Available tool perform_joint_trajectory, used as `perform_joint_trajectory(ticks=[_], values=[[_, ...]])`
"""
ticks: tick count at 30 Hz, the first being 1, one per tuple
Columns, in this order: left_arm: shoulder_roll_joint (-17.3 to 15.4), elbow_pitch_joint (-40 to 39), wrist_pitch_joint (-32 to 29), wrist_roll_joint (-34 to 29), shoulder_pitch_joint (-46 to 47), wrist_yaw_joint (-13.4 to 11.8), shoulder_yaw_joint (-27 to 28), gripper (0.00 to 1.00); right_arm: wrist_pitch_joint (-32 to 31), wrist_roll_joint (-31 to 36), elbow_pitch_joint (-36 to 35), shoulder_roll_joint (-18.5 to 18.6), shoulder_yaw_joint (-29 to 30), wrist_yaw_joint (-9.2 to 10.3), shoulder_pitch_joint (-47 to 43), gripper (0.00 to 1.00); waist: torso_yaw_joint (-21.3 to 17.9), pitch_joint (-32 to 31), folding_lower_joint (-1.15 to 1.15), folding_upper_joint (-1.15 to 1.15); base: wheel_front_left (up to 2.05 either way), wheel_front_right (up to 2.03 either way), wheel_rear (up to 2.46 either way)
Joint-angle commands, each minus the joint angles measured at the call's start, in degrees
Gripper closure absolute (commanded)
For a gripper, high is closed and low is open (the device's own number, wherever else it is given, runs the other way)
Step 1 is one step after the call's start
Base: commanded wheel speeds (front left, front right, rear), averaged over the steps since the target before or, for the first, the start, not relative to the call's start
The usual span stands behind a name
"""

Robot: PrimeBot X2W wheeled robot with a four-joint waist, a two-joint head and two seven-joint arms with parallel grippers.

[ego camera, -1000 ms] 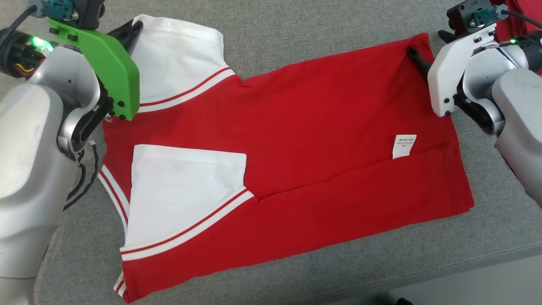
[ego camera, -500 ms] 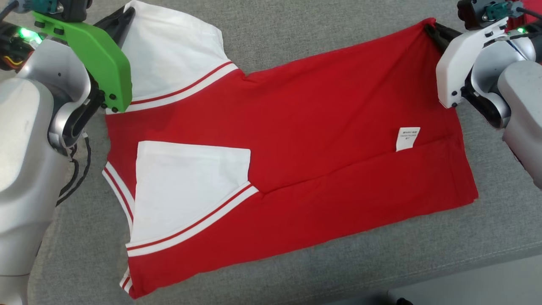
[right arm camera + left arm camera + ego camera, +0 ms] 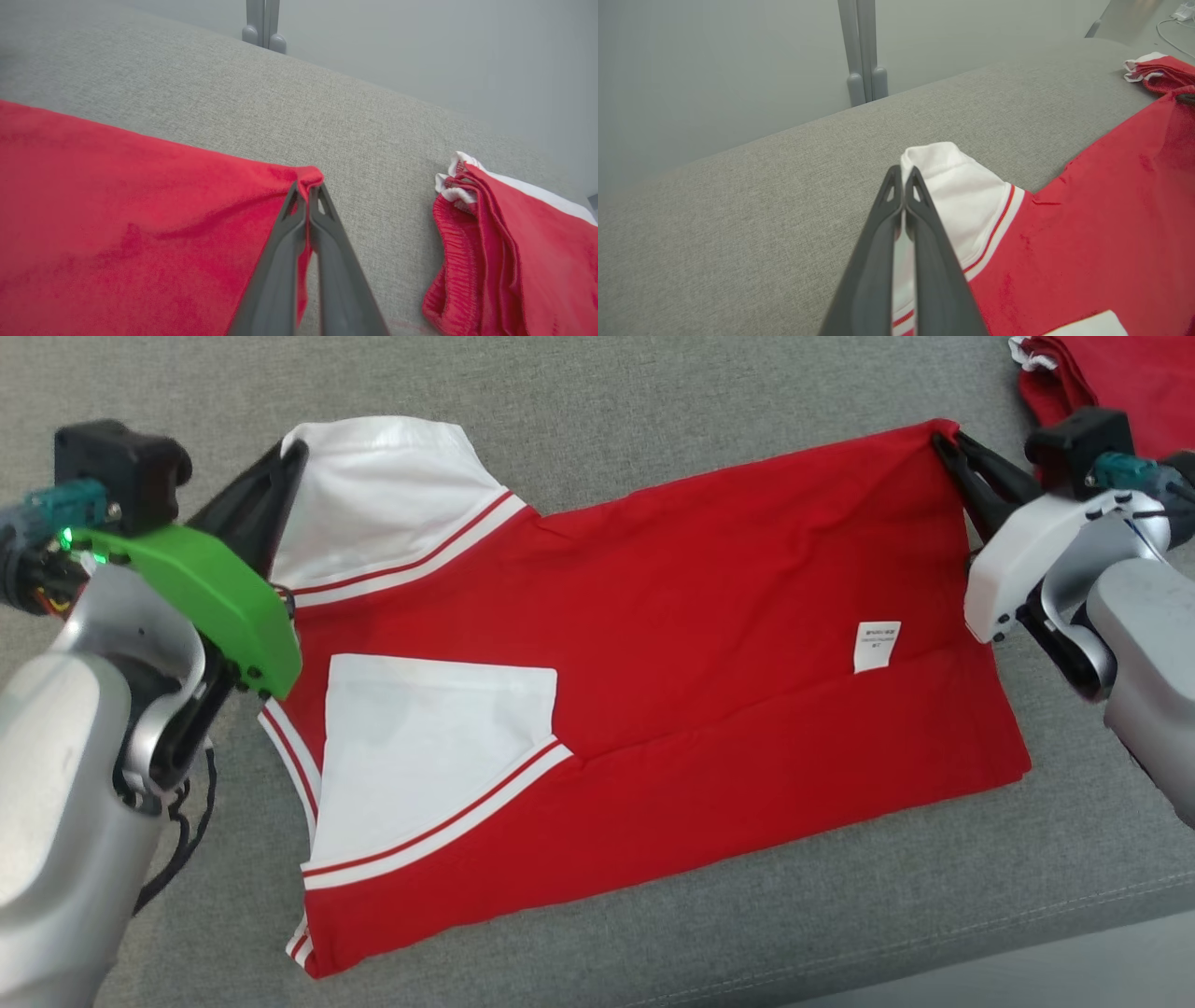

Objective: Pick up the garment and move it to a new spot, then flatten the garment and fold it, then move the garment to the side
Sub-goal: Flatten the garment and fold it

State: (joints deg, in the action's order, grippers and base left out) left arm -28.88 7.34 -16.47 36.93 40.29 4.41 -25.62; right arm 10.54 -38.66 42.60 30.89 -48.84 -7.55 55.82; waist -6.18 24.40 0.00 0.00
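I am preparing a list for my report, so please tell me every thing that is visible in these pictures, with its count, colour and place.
surface: 1, grey fabric, below everything
garment: 1, red with white sleeves, spread on the surface
label: 1, white, on the garment's red part
second garment: 1, red with white trim, bunched at the surface's far right
post: 1, grey, behind the surface
left gripper: 1, dark, shut on the garment's far white sleeve
right gripper: 1, dark, shut on the garment's far red corner
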Motion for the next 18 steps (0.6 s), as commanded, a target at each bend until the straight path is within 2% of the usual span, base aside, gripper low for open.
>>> perform_joint_trajectory(ticks=[1,12,18], values=[[-0.7,-1.8,0.8,0.5,-2.7,-0.8,0.5,1.00,1.0,-0.2,-0.6,0.5,0.5,0.14,-1.8,1.00,0.7,-2.0,0.00,0.00,0.00,0.00,0.00],[-2.2,-17.8,5.0,1.5,-22.0,-6.8,0.9,1.00,4.2,2.6,-6.8,3.2,8.9,0.14,-15.8,1.00,3.3,-7.7,0.00,0.00,0.00,0.00,0.00],[-0.9,-20.4,6.6,3.0,-29.9,-8.5,-0.6,1.00,4.4,4.8,-9.7,2.5,16.2,0.13,-23.8,1.00,4.4,-9.6,0.00,0.00,0.00,0.00,0.00]])
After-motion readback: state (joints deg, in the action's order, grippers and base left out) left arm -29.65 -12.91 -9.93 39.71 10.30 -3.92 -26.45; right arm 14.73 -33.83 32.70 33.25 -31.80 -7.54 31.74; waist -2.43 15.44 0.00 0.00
